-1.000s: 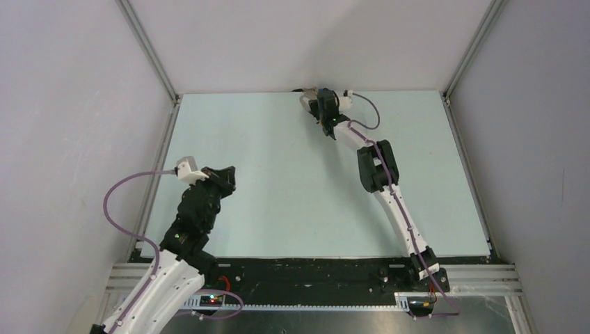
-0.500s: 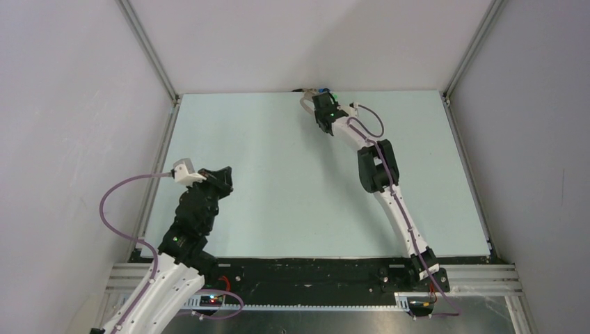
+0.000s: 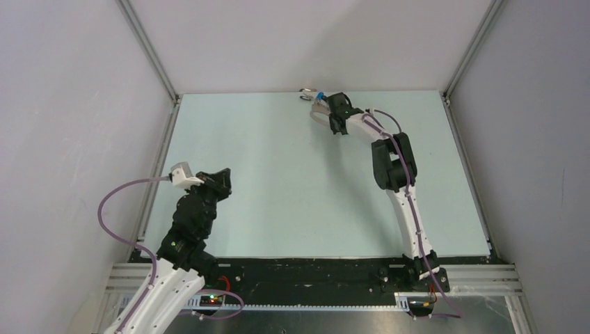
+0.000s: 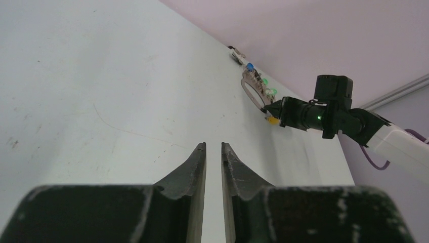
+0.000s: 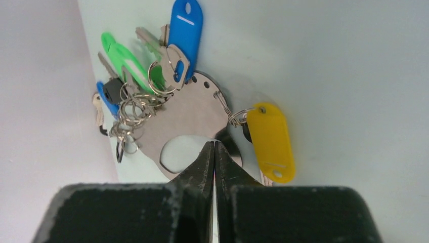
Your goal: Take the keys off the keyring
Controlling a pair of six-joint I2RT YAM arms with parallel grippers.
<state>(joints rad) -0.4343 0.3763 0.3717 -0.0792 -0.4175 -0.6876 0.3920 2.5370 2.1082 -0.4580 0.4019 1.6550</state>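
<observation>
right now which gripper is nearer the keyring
Right. The right gripper pinches the keyring at the table's far edge; the left gripper hangs far off by the near-left side.

Pale green table [image 3: 278,181], white walls [image 3: 306,42], aluminium posts [image 3: 149,52]

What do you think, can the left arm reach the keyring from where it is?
Probably not without a long stretch. The left end effector sits far across the table from the keyring, which lies by the back wall. Nothing blocks the path, but the right end effector pinches it.
</observation>
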